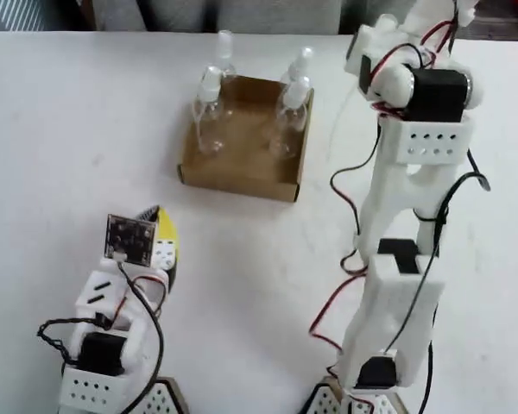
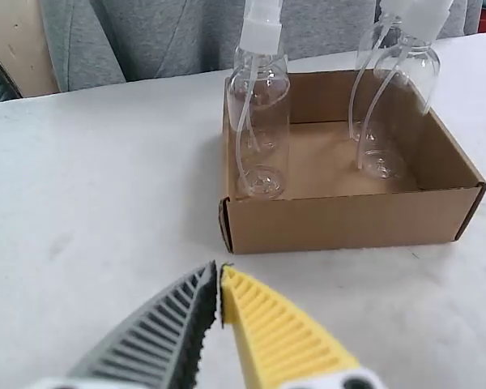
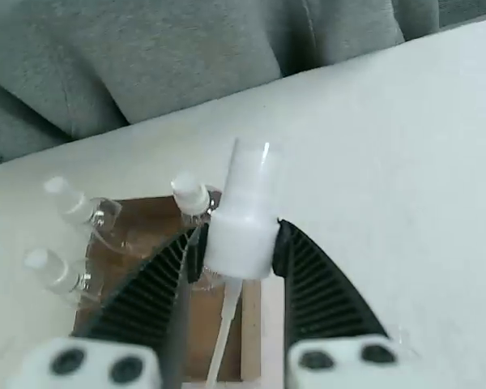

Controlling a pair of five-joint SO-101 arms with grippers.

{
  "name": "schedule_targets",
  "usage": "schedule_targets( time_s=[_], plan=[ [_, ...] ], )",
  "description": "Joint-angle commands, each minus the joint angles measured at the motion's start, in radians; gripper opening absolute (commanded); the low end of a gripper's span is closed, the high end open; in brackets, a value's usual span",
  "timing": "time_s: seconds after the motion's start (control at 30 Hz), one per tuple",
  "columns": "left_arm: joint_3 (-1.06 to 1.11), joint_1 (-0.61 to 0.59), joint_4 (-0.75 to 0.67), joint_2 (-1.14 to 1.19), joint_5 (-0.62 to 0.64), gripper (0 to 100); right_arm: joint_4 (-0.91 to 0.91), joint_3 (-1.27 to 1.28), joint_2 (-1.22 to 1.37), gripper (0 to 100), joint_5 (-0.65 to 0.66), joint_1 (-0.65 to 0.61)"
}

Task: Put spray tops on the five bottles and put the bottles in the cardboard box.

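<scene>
The cardboard box [image 1: 242, 177] stands at the table's far middle. Clear bottles with white spray tops stand in it: one at its left [image 1: 209, 112] [image 2: 259, 121], one at its right [image 1: 291, 116] [image 2: 389, 97]. A third capped bottle [image 1: 300, 62] and a fourth stand at the box's far edge. My right gripper [image 3: 239, 243] is shut on a white spray top [image 3: 241, 219] with its tube hanging down, held above the table to the right of the box [image 3: 251, 324]. My left gripper [image 2: 219, 288] [image 1: 158, 226] rests shut and empty on the near side of the box [image 2: 348, 219].
The right arm [image 1: 414, 172] rises tall along the table's right side with red and black cables beside it. The left arm's base [image 1: 104, 345] sits at the near left. Bare white table [image 1: 69, 129] lies left of the box.
</scene>
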Motion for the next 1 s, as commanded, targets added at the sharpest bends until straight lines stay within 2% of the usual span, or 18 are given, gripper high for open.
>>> schedule_targets(
  time_s=[0.0,0.33,0.6,0.77,0.97],
  plan=[
    [-0.002,-0.008,0.002,-0.004,-0.011,2,0.044,0.221,-0.200,1.5,0.012,-0.039],
    [-0.002,-0.008,0.002,-0.004,-0.011,2,0.038,0.925,-0.613,1.5,0.012,-0.213],
    [-0.002,-0.008,0.002,-0.004,-0.011,2,-0.012,1.364,-0.768,1.5,0.014,-0.421],
    [-0.002,-0.008,0.002,-0.004,-0.011,2,-0.222,1.628,-0.780,1.5,0.014,-0.483],
    [-0.002,-0.008,0.002,-0.004,-0.011,2,-0.634,1.975,-0.780,1.5,0.014,-0.507]
  ],
)
